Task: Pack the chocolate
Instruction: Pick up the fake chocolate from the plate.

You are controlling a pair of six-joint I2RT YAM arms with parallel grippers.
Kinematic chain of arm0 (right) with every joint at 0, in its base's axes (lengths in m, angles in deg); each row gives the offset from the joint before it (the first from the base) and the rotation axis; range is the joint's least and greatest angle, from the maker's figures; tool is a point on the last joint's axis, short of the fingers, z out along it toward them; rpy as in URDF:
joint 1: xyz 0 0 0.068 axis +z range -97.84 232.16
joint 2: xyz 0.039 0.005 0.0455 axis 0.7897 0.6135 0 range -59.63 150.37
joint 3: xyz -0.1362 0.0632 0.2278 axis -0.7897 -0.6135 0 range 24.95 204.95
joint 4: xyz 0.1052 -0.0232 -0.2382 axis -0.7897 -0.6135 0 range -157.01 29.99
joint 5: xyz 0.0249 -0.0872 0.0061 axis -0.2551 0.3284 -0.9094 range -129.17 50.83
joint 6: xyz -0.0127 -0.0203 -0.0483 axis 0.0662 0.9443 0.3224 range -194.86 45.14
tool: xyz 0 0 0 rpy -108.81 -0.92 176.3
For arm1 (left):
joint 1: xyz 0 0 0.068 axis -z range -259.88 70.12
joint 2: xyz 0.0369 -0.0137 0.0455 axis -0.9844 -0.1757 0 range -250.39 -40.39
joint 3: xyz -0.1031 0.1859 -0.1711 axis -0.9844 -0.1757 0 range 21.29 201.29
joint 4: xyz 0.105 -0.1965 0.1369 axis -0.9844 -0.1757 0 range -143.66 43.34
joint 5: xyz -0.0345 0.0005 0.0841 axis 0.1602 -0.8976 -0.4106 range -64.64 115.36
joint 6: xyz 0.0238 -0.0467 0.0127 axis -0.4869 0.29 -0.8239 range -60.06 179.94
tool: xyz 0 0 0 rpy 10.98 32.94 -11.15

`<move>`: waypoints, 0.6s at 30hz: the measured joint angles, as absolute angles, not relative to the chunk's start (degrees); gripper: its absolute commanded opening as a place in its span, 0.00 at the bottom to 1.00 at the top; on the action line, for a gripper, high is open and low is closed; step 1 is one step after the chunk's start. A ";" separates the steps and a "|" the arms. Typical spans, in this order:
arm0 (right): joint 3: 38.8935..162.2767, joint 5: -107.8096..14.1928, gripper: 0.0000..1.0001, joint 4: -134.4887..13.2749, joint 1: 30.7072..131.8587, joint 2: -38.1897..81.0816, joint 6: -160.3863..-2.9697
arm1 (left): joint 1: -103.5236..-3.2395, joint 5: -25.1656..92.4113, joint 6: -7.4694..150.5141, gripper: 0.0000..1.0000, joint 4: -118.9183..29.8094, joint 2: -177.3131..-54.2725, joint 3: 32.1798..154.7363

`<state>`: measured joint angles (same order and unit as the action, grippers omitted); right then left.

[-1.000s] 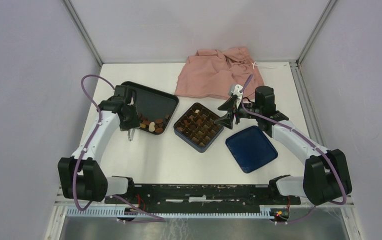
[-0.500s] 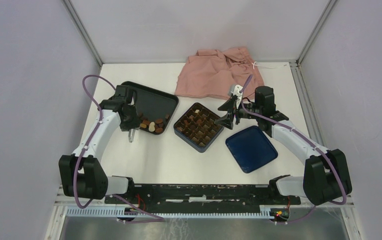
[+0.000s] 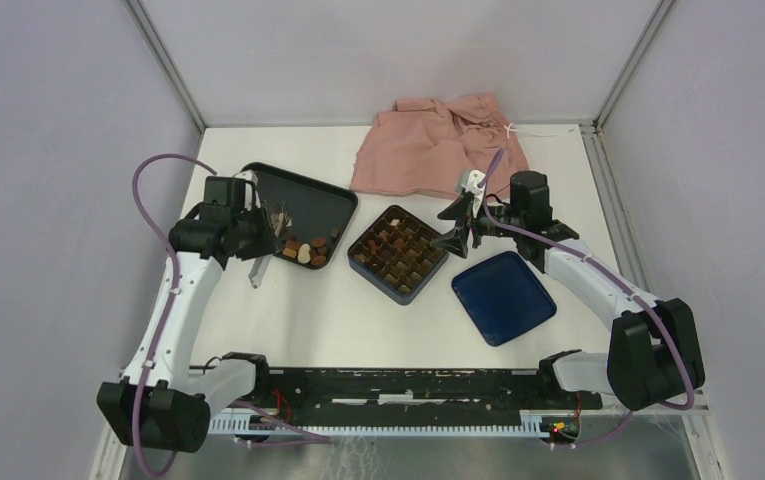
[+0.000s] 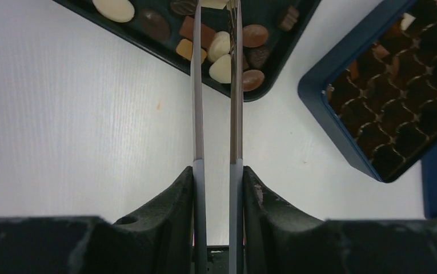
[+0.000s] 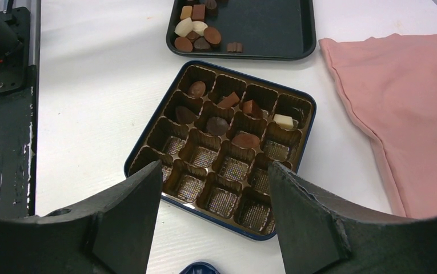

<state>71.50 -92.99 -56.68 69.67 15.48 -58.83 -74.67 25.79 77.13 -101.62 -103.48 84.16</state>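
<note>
Loose chocolate pieces (image 3: 303, 250), brown, tan and cream, lie in the near corner of the black tray (image 3: 308, 200). They also show in the left wrist view (image 4: 221, 57) and the right wrist view (image 5: 196, 31). My left gripper (image 3: 280, 212) carries two long thin metal blades (image 4: 215, 11), nearly together. A cream-white piece (image 4: 213, 3) fills the gap between them at the frame's top edge. The dark blue box (image 3: 405, 295) has a gridded insert with several pieces (image 5: 219, 125) in its far rows. My right gripper (image 3: 453, 225) hovers open and empty by the box's right side (image 5: 215, 168).
The dark blue lid (image 3: 503, 297) lies flat to the right of the box. A pink cloth (image 3: 438, 145) lies crumpled at the back, close behind my right gripper. The arm bases and a black rail run along the near edge.
My left gripper has lifted and turned slightly over the tray. The right arm, box and lid have not moved.
</note>
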 measured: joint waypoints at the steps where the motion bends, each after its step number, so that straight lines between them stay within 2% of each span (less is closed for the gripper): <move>1: 71.52 -92.90 0.73 -56.92 69.65 15.48 -58.48 | -74.67 27.23 77.13 0.05 -101.57 -102.34 84.16; 7: 72.00 -92.01 0.73 -58.97 68.60 15.45 -55.77 | -74.65 40.26 79.14 0.05 -96.59 -95.74 82.56; 12: 72.39 -91.72 0.73 -59.78 65.00 15.45 -54.68 | -72.74 51.84 85.15 0.05 -85.66 -90.43 75.02; 18: 72.41 -91.61 0.73 -60.09 61.33 15.45 -54.35 | -64.29 54.01 91.91 0.04 -74.58 -89.95 68.69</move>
